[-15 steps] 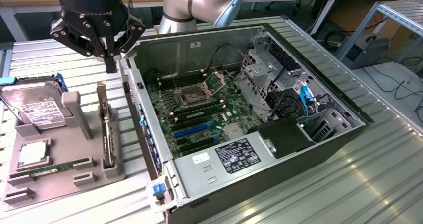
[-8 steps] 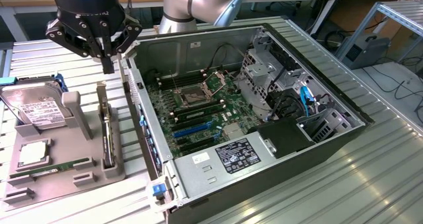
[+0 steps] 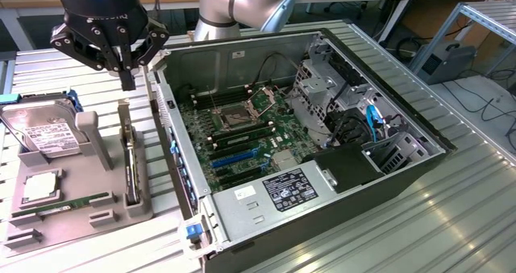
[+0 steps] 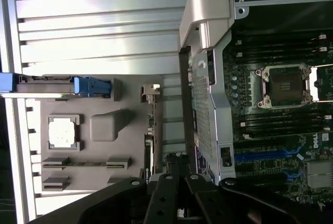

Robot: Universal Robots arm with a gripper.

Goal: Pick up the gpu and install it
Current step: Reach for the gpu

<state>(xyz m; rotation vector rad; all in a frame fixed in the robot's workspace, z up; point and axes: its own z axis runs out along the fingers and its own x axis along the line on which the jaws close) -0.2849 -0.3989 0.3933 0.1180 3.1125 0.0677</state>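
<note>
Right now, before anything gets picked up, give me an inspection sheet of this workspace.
Surface: ribbed metal table carrying a grey parts tray and an open computer case.
Job's things: gpu standing on edge in the tray, not yet lifted.
Clutter: hard drive, processor and RAM stick on the tray.
Grippers: gripper shut, holding nothing, above the tray near the gpu.
Cables: black leads and a blue cable inside the case.
Surroundings: aluminium frame, floor cables, benches behind.
</note>
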